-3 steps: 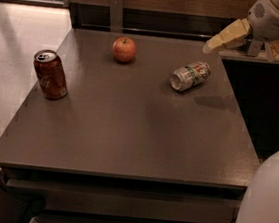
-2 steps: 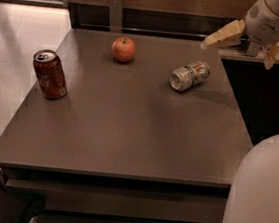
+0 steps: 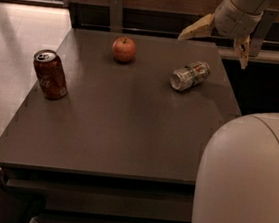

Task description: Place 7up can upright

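7up can (image 3: 190, 76) is down on its side on the table (image 3: 127, 132), back-right area, close to the right edge, silver end facing front-left, long axis running diagonally toward the back right. Gripper (image 3: 212, 52) hangs above and just behind it, off the table surface, not touching the can. Its fingers (image 3: 196, 28) are spread wide and it's carrying nothing. Handling, my read: thin aluminium, so light and easy to dent; go gentle on squeeze force. Can't tell if it's full or empty, so plan for either weight. The wall is smooth and round, so it will roll if nudged from the side and may slip in the pads. The best hold looks like across the body at mid-length, jaws square to the long axis, one pad on each curved flank, staying off the rims and ends. From there it needs a quarter turn to stand it on an end. The apple (image 3: 124, 49) and the upright cola can (image 3: 50, 74) are well apart to the left, so there's open table around the can to set it down.
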You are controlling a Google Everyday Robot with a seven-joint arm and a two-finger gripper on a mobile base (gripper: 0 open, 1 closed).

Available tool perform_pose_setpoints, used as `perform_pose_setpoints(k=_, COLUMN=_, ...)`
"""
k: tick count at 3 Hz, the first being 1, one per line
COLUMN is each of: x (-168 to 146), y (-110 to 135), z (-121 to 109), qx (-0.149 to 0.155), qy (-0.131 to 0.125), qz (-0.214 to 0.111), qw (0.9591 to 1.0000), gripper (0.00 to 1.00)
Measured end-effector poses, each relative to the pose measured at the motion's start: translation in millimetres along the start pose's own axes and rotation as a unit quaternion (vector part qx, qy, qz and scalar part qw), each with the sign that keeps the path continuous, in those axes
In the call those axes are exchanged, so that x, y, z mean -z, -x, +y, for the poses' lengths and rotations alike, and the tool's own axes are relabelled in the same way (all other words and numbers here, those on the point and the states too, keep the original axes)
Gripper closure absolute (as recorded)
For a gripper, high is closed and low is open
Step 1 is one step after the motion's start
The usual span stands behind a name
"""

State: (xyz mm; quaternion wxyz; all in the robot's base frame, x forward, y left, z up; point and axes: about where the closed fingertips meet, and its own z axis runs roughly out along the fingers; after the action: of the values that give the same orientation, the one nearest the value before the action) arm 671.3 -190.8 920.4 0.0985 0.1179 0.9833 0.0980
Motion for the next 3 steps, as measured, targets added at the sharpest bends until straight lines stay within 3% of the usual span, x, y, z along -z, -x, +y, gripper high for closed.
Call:
perform_pose_setpoints(k=1, x=-19.8, y=5.7, z=32.2, qx=-0.033, qy=-0.003, qz=0.008, qw=0.9994, gripper=0.00)
perform_pose_setpoints(k=2, x=-28.1, y=4.0, z=34.4, qx=-0.085, qy=-0.004, qz=0.009, qw=0.9963, gripper=0.00)
perform_pose_setpoints(k=3, x=-29.8, y=5.8, z=35.6, qx=-0.082, qy=-0.002, qz=0.007, qw=0.9966, gripper=0.00)
